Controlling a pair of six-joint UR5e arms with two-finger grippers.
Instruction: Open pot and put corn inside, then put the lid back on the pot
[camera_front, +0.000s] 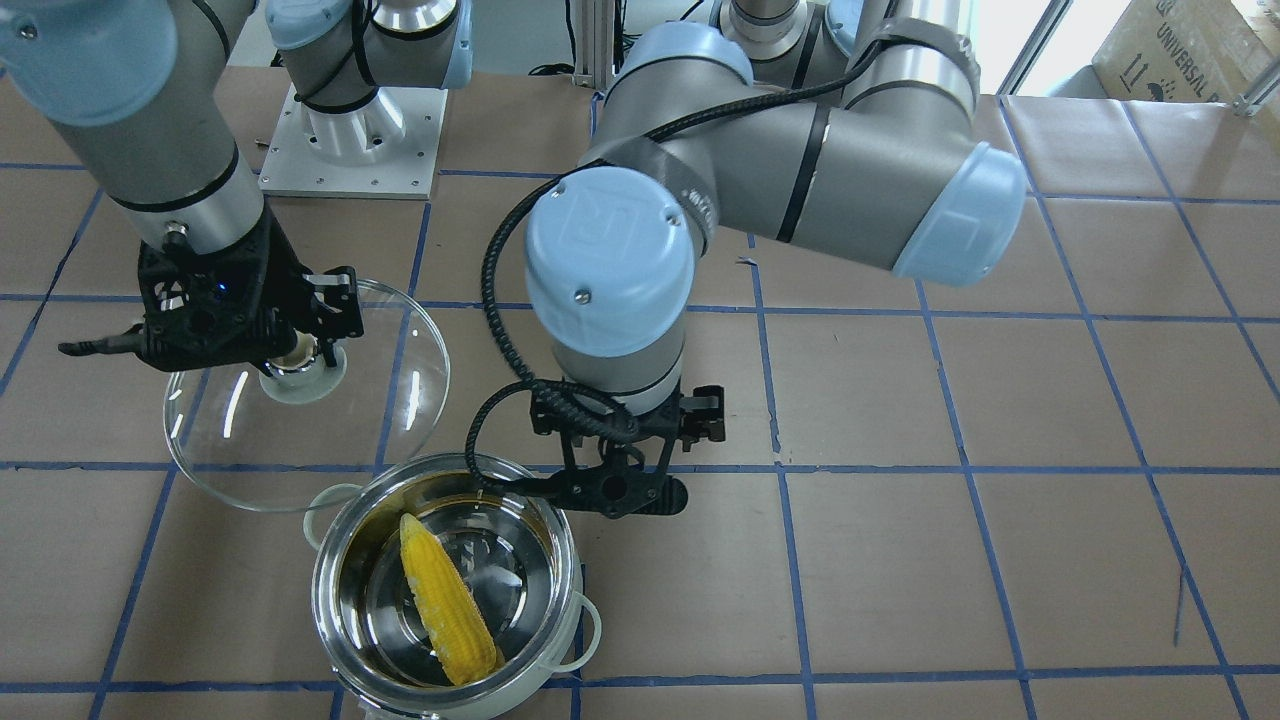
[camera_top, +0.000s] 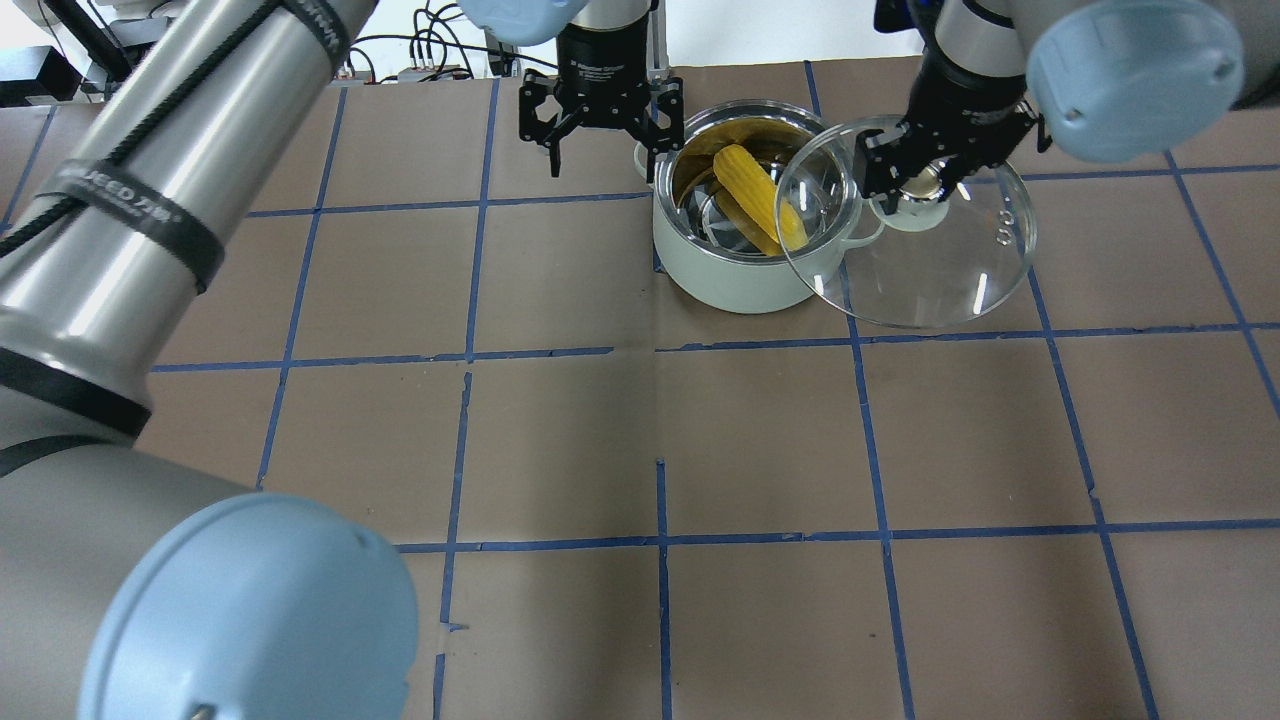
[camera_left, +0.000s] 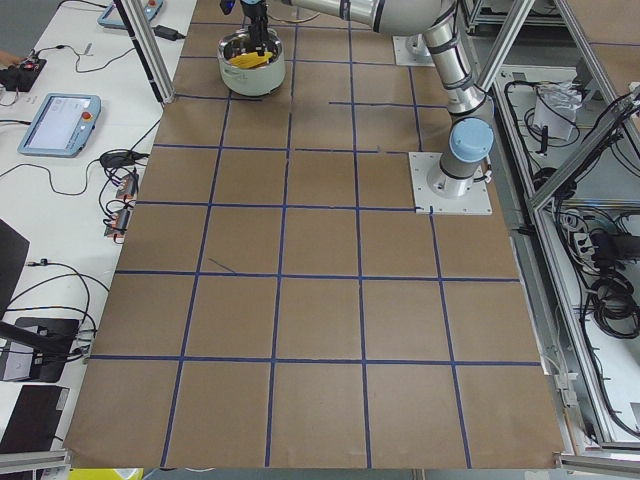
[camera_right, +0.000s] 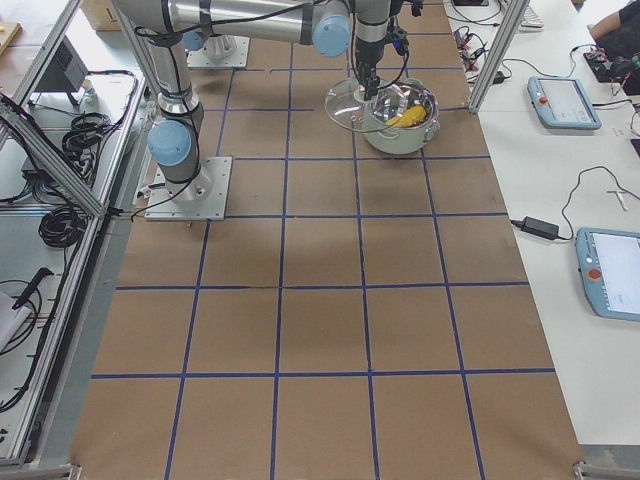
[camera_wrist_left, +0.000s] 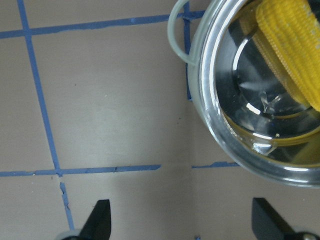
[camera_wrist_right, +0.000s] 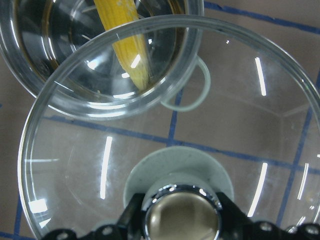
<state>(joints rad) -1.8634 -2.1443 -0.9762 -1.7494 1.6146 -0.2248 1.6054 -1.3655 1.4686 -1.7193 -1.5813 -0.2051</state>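
Brown paper table (camera_top: 560, 430), blue tape grid; tablets (camera_right: 565, 100) on side bench. Pot (camera_top: 720, 280) stands uncovered at table's far edge from robot: mirror-bright steel inside, pale green outside, loop handles. Corn (camera_top: 757, 198) lies slantwise inside pot, yellow, tapered tip toward robot. Left gripper (camera_top: 605, 165) just beside pot, jaws spread, empty. Right gripper (camera_top: 925, 180) pinches knob (camera_front: 305, 378) of clear glass lid (camera_top: 940, 270); lid tilted beside pot, edge overlapping rim in overhead view.

Lid knob (camera_front: 318, 385) likely under right hand (camera_front: 305, 352)
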